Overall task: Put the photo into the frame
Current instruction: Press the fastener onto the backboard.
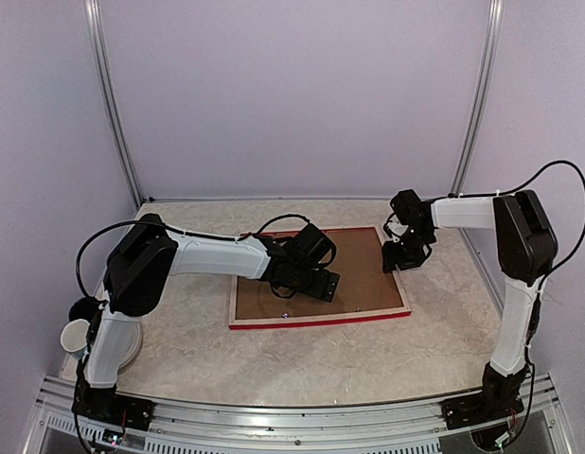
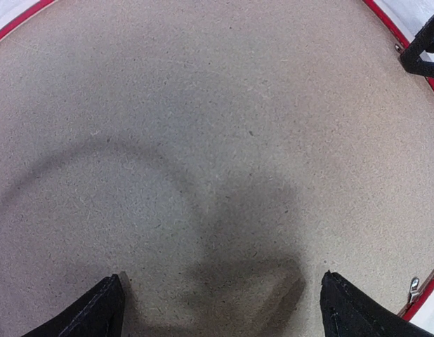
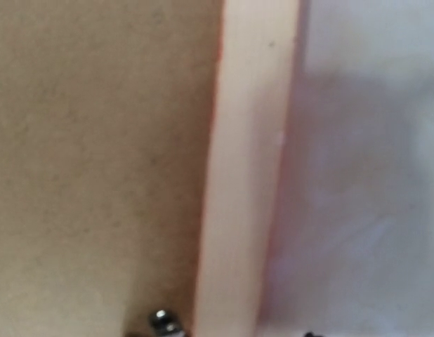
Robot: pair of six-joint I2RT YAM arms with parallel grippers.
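Note:
The frame point(image 1: 316, 323) lies face down on the table, with a red near edge and pale wood back rails point(image 3: 245, 175). A brown backing board point(image 1: 359, 274) fills its opening. The photo is hidden. My left gripper point(image 1: 307, 284) hangs low over the board's middle, open, its two black fingertips point(image 2: 108, 309) wide apart with only bare board point(image 2: 203, 140) between them. My right gripper point(image 1: 403, 255) sits at the frame's right rail, by a small metal clip point(image 3: 163, 321). Its fingers barely show in the right wrist view, but the jaws are open; whether they are moving is unclear.
Another metal clip point(image 2: 413, 286) sits on the frame's rim. A white cup point(image 1: 77, 333) and a white plate point(image 1: 132, 348) stand by the left arm's base. Pale walls enclose the marbled table point(image 1: 302, 364), and an aluminium rail point(image 1: 292, 409) runs along its near edge.

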